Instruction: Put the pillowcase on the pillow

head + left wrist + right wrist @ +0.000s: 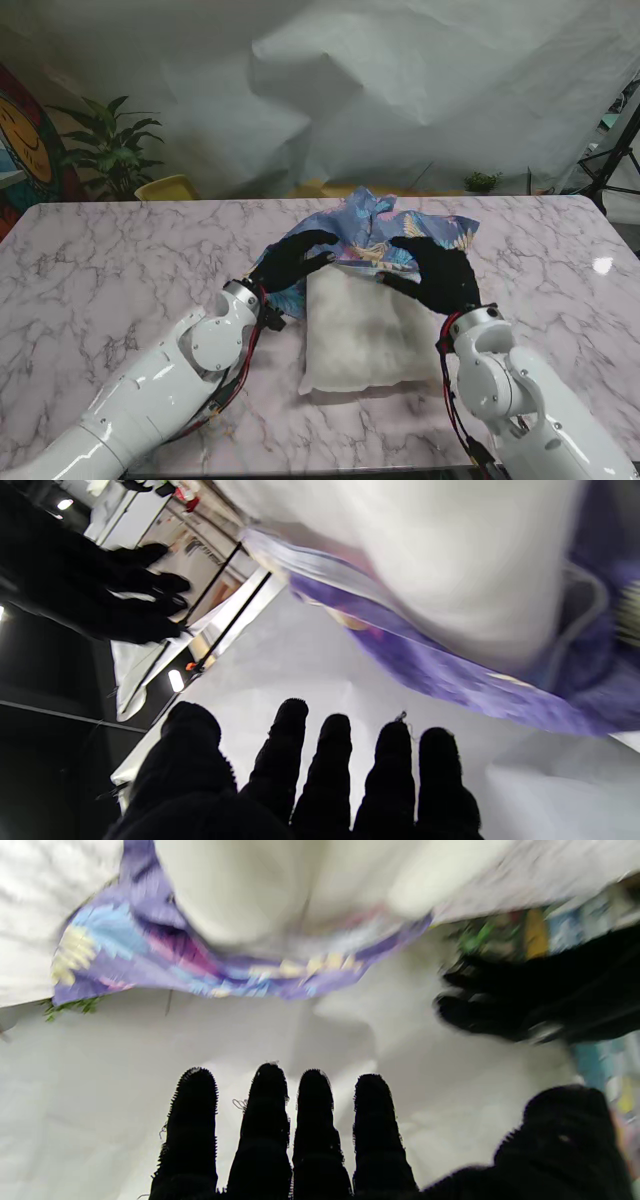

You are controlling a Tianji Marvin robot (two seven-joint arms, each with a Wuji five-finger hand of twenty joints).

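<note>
Purple floral fabric pillowcase (400, 235) was barely started over the white pillow (362, 335); fingers (270, 1125) of both hands were spread, nothing gripped, so bunching was likely.

pillow (362, 338): white, flat, centre of frame, mostly bare | pillowcase (400, 235): purple-blue floral, bunched over pillow's far end, just above centre
</note>
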